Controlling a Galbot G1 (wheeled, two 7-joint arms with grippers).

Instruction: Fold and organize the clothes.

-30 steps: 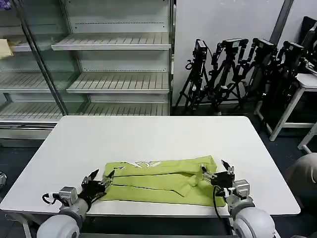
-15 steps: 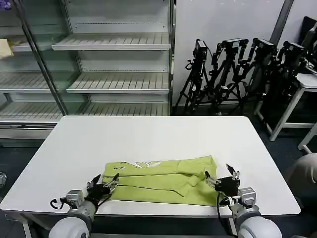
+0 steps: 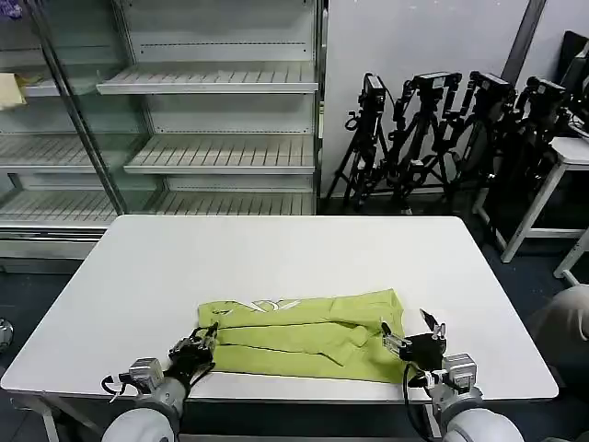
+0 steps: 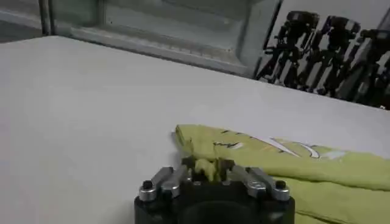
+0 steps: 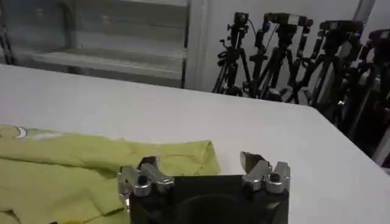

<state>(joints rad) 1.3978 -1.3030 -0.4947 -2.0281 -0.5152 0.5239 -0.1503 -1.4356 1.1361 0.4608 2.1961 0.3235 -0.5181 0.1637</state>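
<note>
Up close, left claw (image 4: 206,172) pinching T-shirt (image 4: 292,164).

Both arms end in rounded pale-grey shells. The left gripper (image 3: 197,344) and right gripper (image 3: 410,331) have black bodies, silver metal fingers fixed by dark screws, and thin black cables looping at the wrists.

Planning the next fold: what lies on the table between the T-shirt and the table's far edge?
Nothing. In the head view the table is bare white from the T-shirt to its far edge.
</note>
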